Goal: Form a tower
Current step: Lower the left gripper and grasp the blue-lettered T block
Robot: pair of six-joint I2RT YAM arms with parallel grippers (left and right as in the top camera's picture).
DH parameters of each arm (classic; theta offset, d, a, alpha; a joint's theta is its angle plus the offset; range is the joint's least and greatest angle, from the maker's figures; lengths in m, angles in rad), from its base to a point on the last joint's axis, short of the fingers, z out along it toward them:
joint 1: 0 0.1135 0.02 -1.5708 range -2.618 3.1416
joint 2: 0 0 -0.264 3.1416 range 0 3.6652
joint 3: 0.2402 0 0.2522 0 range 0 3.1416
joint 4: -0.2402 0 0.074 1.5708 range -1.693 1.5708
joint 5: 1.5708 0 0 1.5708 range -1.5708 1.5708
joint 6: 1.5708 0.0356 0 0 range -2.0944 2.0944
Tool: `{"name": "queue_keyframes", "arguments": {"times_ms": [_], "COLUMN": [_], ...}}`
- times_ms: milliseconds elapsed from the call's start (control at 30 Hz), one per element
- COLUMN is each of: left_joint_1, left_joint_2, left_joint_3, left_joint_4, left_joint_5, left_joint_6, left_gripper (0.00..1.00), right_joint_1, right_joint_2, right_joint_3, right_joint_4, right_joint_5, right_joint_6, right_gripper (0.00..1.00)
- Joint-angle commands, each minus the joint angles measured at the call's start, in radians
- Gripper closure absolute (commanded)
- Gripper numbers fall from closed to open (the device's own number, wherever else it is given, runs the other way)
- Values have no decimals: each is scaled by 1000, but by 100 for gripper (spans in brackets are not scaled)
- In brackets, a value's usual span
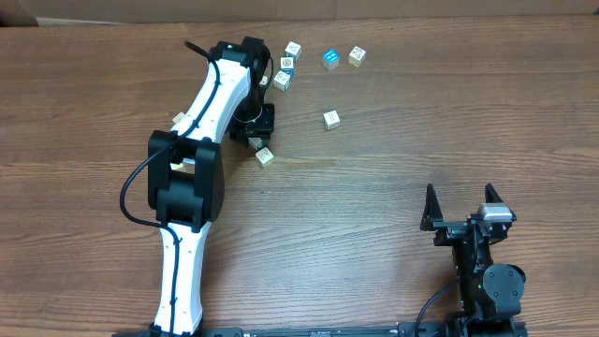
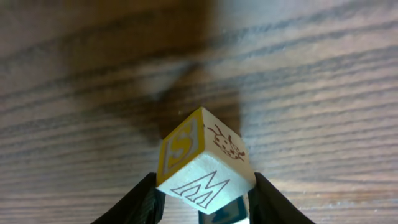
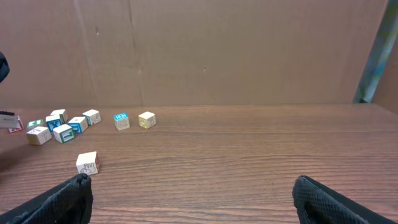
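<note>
A pale wooden cube (image 2: 205,163) with an outlined M, a yellow S side and a ladybird drawing sits tilted between the black fingers of my left gripper (image 2: 204,180). Both fingers press on its corners. A bit of a blue cube (image 2: 227,211) shows just below it between the fingers. In the overhead view the same pale cube (image 1: 265,155) lies at the tip of my left gripper (image 1: 256,140). I cannot tell whether it stands on another cube as a tower. My right gripper (image 1: 460,201) rests open at the near right, nothing between its fingers (image 3: 74,193).
Loose picture cubes lie at the far side: a cluster (image 1: 286,65), a blue-topped one (image 1: 329,59), a cream one (image 1: 357,55) and a single one (image 1: 330,119). The left arm (image 1: 201,140) stretches across the left half. A cardboard wall (image 3: 199,50) stands behind the table.
</note>
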Motion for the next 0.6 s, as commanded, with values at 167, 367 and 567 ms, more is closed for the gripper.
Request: {"name": "queue_keyframes", "arguments": {"times_ms": [167, 367, 567], "left_joint_1": [-3, -3, -6], "left_joint_2": [9, 9, 9], "left_joint_3": [-4, -4, -4], "left_joint_4": [106, 163, 74], "left_joint_5": [-129, -116, -57], "left_joint_6": [-114, -141, -138], "left_gripper": [61, 51, 41], "right_joint_1": [-3, -3, -3], "right_joint_2": [-12, -12, -12], "right_joint_3": [-11, -11, -11], "right_joint_4": [3, 3, 3], "right_joint_5": [-2, -2, -2], "right_joint_6": [-1, -1, -1], "right_gripper": [0, 0, 0]}}
